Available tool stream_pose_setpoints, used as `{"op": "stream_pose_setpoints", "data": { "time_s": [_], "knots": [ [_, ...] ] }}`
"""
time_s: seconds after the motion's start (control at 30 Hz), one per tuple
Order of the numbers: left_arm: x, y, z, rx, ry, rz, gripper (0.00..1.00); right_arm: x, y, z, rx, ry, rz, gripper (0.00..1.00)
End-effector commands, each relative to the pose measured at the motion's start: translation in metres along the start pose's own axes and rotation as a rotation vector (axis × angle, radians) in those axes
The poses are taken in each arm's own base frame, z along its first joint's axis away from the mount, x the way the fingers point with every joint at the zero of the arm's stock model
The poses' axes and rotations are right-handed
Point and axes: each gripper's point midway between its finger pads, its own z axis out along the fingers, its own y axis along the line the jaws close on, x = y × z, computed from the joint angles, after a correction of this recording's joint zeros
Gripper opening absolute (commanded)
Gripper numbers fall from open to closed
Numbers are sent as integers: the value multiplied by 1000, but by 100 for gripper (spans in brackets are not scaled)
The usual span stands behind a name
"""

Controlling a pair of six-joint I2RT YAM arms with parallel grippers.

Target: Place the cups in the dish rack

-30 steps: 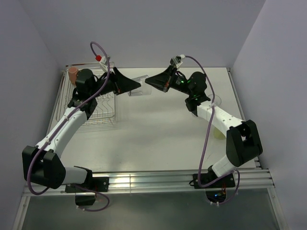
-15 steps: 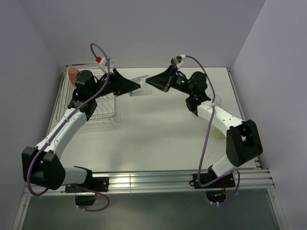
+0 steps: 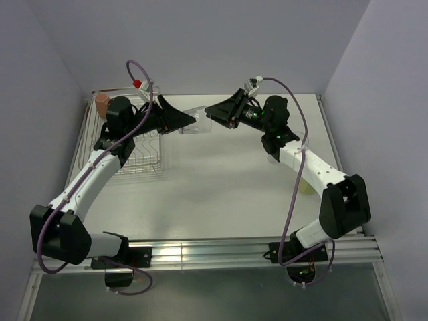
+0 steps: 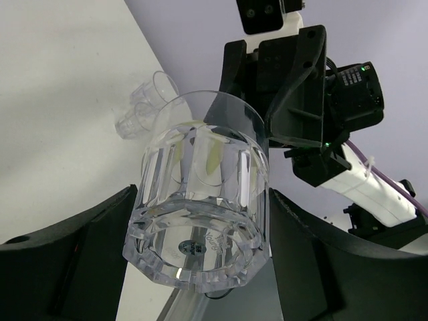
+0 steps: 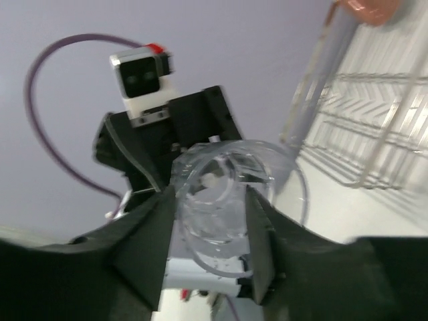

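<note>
loaded: terracotta mug [image 3: 101, 104] in far corner of dish rack [image 3: 137, 159], upper left; in transit: clear tumbler [image 4: 200, 214] mid-air at upper centre, clamped by left gripper [image 3: 190, 121], right gripper [image 3: 209, 110] fingers apart at its rim; outstanding: two more tumblers on table [image 3: 221, 180], upper left of left wrist view.

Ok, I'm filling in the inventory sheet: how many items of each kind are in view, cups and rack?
Terracotta-orange mug: 1
Clear transparent tumblers: 3, one held, two farther off
Silver wire dish rack: 1
Yellow-green cup: 1
Total: 6
</note>
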Motion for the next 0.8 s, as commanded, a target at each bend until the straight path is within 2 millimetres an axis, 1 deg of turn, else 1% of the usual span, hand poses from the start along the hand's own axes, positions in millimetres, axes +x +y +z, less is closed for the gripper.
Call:
{"op": "stream_pose_setpoints", "data": {
  "time_s": [0.0,0.07,0.1,0.13,0.17,0.2,0.23,0.27,0.3,0.33,0.37,0.4,0.43,0.47,0.5,0.53,0.57,0.6,0.63,0.67,0.7,0.73,0.77],
  "knots": [
    [-30,-36,-6,59,-71,114,0,-22,15,-9,100,-110,-135,55],
    [-38,-37,-7,46,-82,124,0,-28,18,-14,141,-140,-186,61],
    [-41,-35,-8,32,-86,126,0,-32,9,-17,199,-159,-179,63],
    [-48,-28,-10,2,-97,122,0,-35,11,-19,216,-176,-191,65],
    [-59,-28,-13,-17,-122,148,0,-37,11,-23,234,-188,-215,67],
    [-62,-21,-15,-52,-121,134,0,-38,6,-27,272,-196,-213,68],
    [-72,-7,-21,-104,-138,120,0,-45,7,-31,298,-235,-225,68],
    [-87,-8,-26,-131,-166,165,0,-48,4,-33,321,-248,-238,68],
    [-100,2,-31,-190,-201,169,0,-47,-5,-36,363,-252,-230,68],
    [-108,30,-39,-297,-205,124,0,-53,-7,-39,389,-279,-237,68],
    [-130,27,-47,-349,-246,188,0,-54,-11,-40,411,-281,-252,68],
    [-148,47,-57,-476,-311,196,0,-54,-17,-42,441,-276,-249,68],
    [-151,77,-64,-594,-299,163,0,-55,-21,-42,457,-277,-252,68],
    [-171,76,-73,-659,-339,223,0,-53,-26,-43,479,-265,-258,68],
    [-178,89,-79,-736,-354,224,0,-53,-30,-44,494,-261,-261,68],
    [-182,128,-92,-896,-354,190,0,-54,-33,-43,509,-257,-266,68],
    [-197,130,-102,-952,-386,206,0,-56,-37,-46,535,-261,-282,68],
    [-197,157,-104,-1013,-365,172,0,-55,-42,-47,556,-252,-282,68],
    [-205,172,-120,-1096,-396,161,0,-55,-48,-47,571,-245,-284,68],
    [-213,176,-123,-1109,-406,169,0,-54,-53,-48,588,-233,-289,68],
    [-211,198,-121,-1132,-383,145,0,-54,-54,-47,592,-229,-295,68],
    [-223,206,-131,-1150,-411,132,0,-53,-60,-46,604,-219,-298,68],
    [-227,213,-131,-1158,-418,130,0,-52,-63,-46,613,-215,-297,68]
  ]
}}
